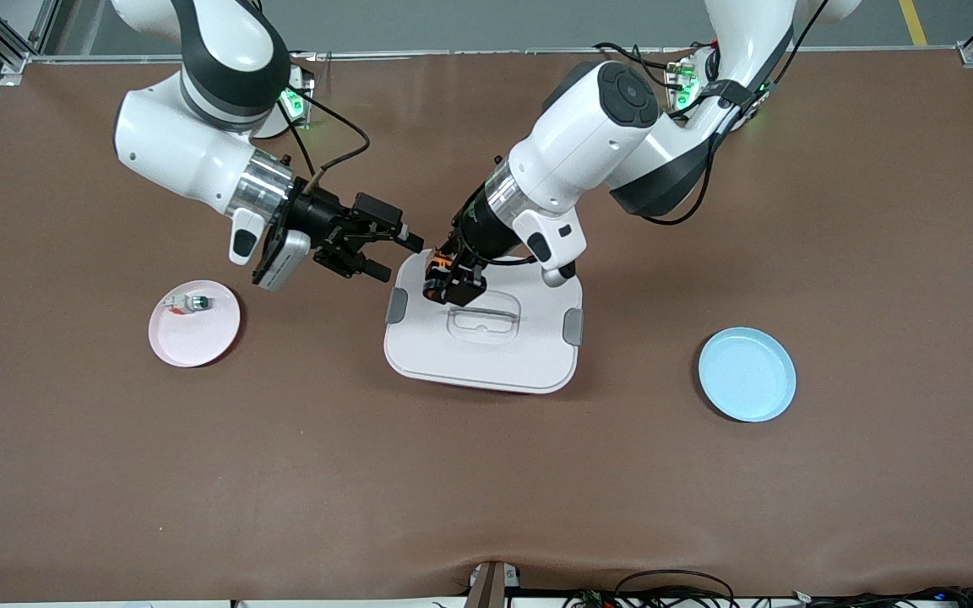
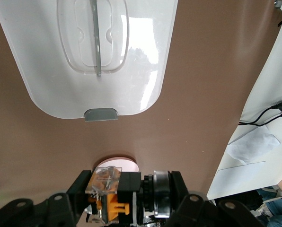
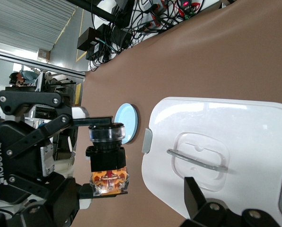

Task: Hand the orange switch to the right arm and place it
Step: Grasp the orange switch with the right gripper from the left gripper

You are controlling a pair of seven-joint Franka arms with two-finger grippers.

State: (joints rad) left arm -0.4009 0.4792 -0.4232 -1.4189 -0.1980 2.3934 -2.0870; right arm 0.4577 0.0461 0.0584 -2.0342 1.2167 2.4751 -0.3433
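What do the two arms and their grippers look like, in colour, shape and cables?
Both the right arm and the left arm have rounded white shells, dark grey joint bands and a silver wrist ring. Black cables run along them, and green lights glow near their bases. The right gripper and left gripper are black linkage types; one reads ROBOTIQ.

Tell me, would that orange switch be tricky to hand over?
Probably not. The orange switch looks rigid, likely hard plastic, so it shouldn't flex. It is fairly large between the left gripper fingers, leaving the open right gripper plenty to grab. Its round clear end could roll if dropped on the white lid.
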